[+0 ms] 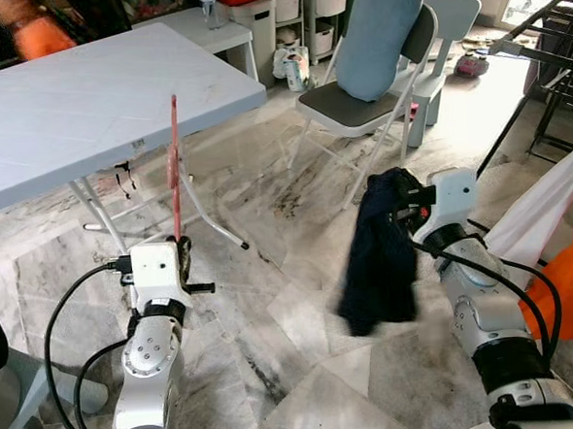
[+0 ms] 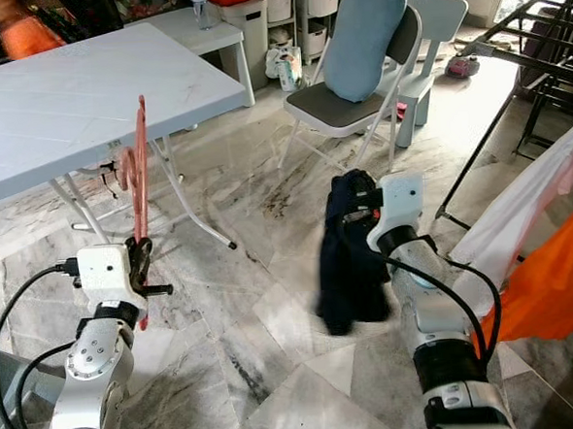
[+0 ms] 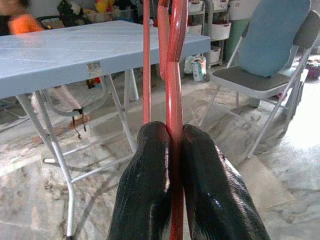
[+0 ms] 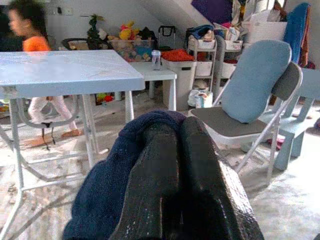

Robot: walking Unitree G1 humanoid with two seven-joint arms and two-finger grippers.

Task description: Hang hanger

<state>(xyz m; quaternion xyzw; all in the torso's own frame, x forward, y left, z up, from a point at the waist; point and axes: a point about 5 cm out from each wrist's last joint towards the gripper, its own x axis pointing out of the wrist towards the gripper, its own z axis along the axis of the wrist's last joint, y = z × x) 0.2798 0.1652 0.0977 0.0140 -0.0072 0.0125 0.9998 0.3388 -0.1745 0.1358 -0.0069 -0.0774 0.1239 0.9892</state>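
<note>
Left gripper [image 3: 175, 165] is pinched tight on a red hanger [image 1: 175, 168], holding it upright next to the white folding table [image 1: 85, 100]. Right gripper [image 4: 175, 165] is clamped on a dark navy garment [image 1: 379, 257] dangling over the marble floor [image 1: 274, 322].

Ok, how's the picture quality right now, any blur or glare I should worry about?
Left eye view: the hanger and the dark garment are slightly smeared, and daylight washes out the top right corner. Left wrist view: hanger sharp, floor at right glares. Right wrist view: the person is blurred, the chair clear.
</note>
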